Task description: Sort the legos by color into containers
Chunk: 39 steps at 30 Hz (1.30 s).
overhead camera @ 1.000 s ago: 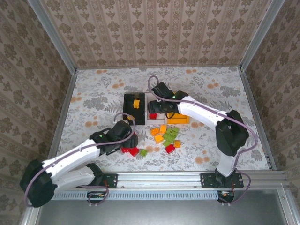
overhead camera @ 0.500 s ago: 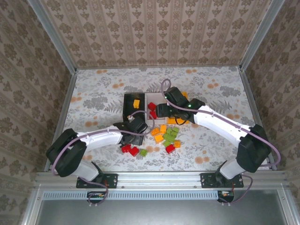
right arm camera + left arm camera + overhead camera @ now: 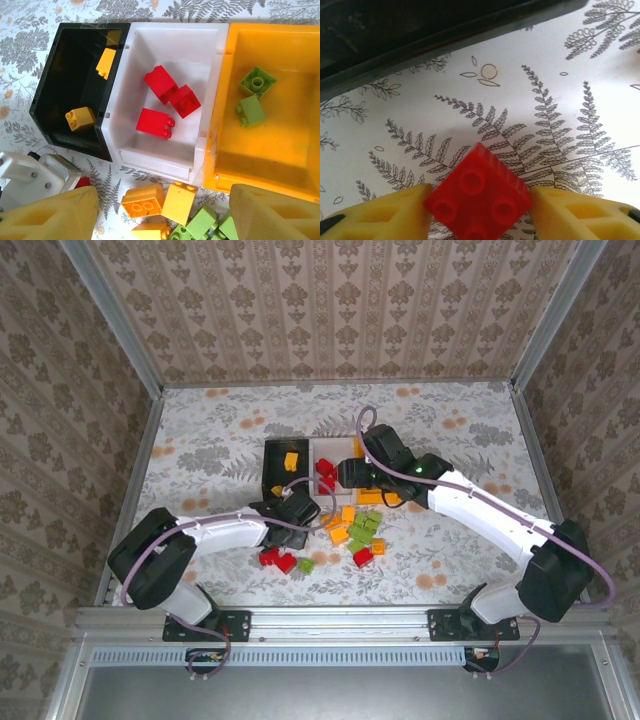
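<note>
Right wrist shows three red bricks [image 3: 152,122] in white bin [image 3: 175,45] (two touching).

We see a robot test cell: wallpapered panels [image 3: 330,310] in aluminium framing [image 3: 113,312] enclose the floral tabletop [image 3: 200,430], two arms [image 3: 215,532] bolted along its near edge.

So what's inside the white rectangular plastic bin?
The white plastic bin holds three small red plastic bricks; the floor beneath them is covered.
</note>
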Tool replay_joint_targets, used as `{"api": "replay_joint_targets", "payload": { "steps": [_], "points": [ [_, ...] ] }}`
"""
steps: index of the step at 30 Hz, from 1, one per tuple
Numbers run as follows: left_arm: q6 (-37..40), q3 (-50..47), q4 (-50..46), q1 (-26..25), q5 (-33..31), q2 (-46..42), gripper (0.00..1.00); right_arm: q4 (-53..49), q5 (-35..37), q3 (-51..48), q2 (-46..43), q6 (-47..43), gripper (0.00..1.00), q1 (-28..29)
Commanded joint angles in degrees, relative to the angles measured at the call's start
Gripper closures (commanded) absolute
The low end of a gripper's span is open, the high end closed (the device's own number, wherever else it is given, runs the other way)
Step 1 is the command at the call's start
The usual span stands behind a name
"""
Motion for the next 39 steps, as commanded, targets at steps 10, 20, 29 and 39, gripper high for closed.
{"api": "replay_joint_targets", "payload": {
  "steps": [10, 20, 29, 39],
  "points": [
    [-0.46, -0.47, -0.61, -0.71, -4.37, -2.45, 0.58, 0.53, 1.99, -3.39, -5.54, 0.71, 0.29, -1.75],
    [-0.51, 9.69, -7.57, -5.66, -4.08, -9.93, 0.61, 0.12, 1.91, -11.38, -13.73, 2.4, 0.29, -4.72],
    [6.33, 28.28, -4.37, 0.71, 1.84, 4.64, 0.62, -2.5, 1.91, -16.19, -18.97, 2.59, 0.28, -5.98],
    [6.47, 42.5, -4.7, 5.95, 7.63, 20.44, 0.56, -5.02, -3.93, -22.56, -22.66, 1.47, 0.28, -5.65]
  ]
}}
